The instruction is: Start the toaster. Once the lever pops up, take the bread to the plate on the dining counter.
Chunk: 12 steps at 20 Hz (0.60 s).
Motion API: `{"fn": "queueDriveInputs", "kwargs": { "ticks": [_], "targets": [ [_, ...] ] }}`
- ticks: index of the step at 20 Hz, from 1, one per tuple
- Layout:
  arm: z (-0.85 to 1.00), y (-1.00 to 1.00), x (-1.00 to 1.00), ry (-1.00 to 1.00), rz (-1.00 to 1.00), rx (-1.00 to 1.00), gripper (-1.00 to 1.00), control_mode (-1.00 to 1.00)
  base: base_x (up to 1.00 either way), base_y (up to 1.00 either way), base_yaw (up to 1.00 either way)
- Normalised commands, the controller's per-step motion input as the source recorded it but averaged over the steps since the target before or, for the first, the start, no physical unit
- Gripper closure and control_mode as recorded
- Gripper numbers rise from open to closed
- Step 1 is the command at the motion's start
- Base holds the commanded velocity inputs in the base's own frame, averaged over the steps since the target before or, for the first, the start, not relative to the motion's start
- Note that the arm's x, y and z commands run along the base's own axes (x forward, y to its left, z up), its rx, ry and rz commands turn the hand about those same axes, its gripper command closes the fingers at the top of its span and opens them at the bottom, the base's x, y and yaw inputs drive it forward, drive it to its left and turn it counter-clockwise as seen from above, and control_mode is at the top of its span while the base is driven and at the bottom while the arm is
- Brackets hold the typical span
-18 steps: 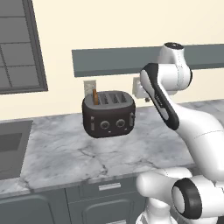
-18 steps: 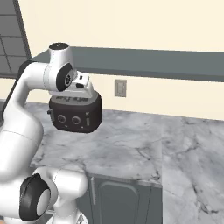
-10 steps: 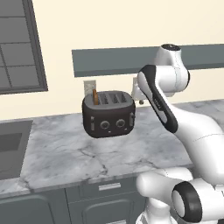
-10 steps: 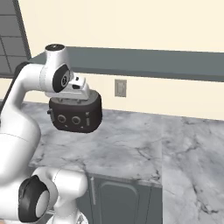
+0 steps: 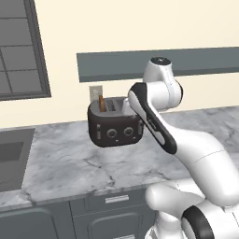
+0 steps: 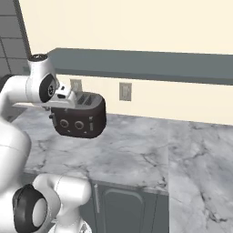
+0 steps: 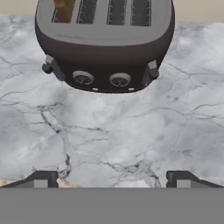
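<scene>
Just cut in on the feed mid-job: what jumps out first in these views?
The glossy dark toaster stands near the back of the marble worktop, with the bread poking up from its leftmost slot. The white arm rises just right of it, and in the hand view the fingers stand wide apart, holding nothing.

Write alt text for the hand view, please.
A glossy black-brown four-slot toaster with two round front knobs sits on a grey-white marble worktop, a tan-brown bread slice standing in its leftmost slot. The tool is open, its dark fingertips wide apart at the bottom.
</scene>
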Motion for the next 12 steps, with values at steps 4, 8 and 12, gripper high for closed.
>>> {"fn": "queueDriveInputs", "kwargs": {
  "ticks": [4, 8, 12],
  "targets": [
    [-0.03, 0.65, 0.00, 0.00, -0.08, 0.00, -1.00, -1.00, 0.00, 0.00, 0.00],
    [-0.06, 0.54, 0.02, -0.01, -0.09, 0.00, -1.00, -1.00, 0.00, 0.00, 0.00],
    [-0.23, 0.60, 0.05, -0.02, -0.06, 0.00, -1.00, -1.00, 0.00, 0.00, 0.00]
  ]
}}
